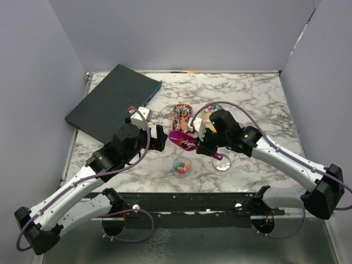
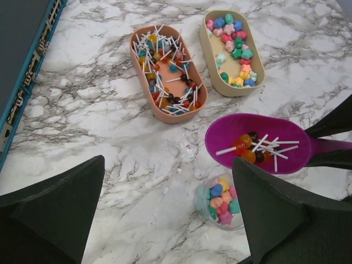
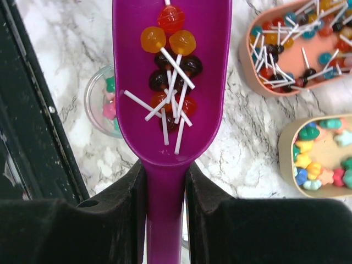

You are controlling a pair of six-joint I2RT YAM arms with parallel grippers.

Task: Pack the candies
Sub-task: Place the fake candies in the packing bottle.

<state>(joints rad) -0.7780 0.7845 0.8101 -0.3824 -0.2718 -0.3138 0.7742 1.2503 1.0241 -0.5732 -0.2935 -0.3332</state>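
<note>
Dark box (image 1: 113, 102): flat on the surface (image 1: 258, 104), far left corner, well apart from the candies.
Left fingers (image 1: 158, 137): spread fully wide, holding nothing, hanging over bare marble with the cup and scoop toward their right side.
Cup (image 1: 182, 167): small, clear, upright near the front edge; holds soft candies (image 2: 219, 201) in pink, blue, green and yellow.
Pink tray (image 2: 175, 117): oblong, mid-surface, piled with lollipops (image 2: 165, 71) on white sticks.
Scoop (image 3: 170, 82): purple, held level above the surface between pink tray and cup; carries scooped lollipops (image 3: 170, 60), orange, red and dark.
Right fingers (image 1: 204, 144): closed partway, clamped on the scoop's handle from both sides.
Beige tray (image 3: 327, 147): just beside the pink tray, on its right; soft candies along its inner edge.
Clear disc (image 1: 223, 165): flat on the surface, right of the cup.
</note>
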